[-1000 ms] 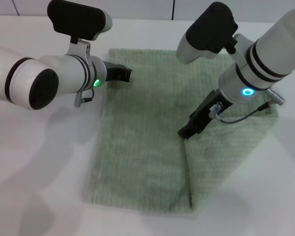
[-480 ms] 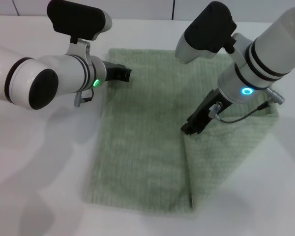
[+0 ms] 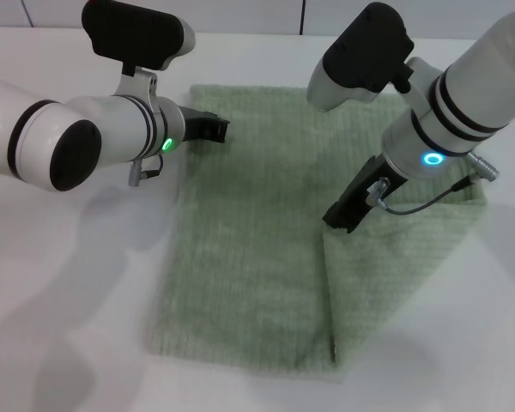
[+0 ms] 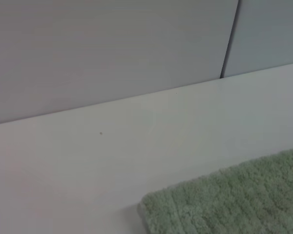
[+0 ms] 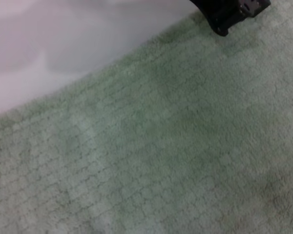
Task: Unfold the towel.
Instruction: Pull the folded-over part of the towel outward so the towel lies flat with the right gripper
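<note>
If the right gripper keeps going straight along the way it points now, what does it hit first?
Most likely the towel. The right gripper points down and toward the robot's left, its tip at the edge of the folded-over layer, so it should meet cloth almost at once, though its height above the cloth is unclear.

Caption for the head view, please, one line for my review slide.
Pale green towel on a white table; the left gripper at its far left corner, the right gripper over the folded right part.
</note>
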Robot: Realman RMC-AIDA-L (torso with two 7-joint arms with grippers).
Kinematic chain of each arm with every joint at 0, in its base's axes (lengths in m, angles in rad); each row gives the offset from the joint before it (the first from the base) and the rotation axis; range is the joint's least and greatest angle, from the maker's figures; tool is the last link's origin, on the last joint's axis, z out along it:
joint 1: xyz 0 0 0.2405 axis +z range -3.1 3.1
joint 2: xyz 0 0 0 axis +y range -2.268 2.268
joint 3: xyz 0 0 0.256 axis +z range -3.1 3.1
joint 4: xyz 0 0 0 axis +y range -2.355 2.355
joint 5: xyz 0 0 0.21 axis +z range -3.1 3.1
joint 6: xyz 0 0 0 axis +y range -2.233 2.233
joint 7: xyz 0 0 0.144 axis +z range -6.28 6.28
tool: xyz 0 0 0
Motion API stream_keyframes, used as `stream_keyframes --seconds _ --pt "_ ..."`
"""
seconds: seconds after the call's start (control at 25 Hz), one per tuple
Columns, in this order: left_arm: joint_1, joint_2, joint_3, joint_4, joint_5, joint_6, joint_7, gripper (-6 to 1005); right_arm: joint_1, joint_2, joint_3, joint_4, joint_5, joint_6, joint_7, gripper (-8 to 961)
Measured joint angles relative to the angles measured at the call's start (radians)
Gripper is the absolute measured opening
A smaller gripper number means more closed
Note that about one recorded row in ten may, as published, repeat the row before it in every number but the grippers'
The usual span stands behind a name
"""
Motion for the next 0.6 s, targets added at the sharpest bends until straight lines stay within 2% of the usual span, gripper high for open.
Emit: stream_keyframes --seconds 0.08,0.6 --pt "0.0 0.0 0.0 0.0 0.0 -0.001 0.0 4 0.0 0.0 0.0 0.0 0.0 0.0 -0.004 39" --pt "0.003 0.001 0.0 0.0 0.0 -0.003 0.002 3 -0.014 0.0 0.0 -0.074 -0.001 -0.06 0.0 33"
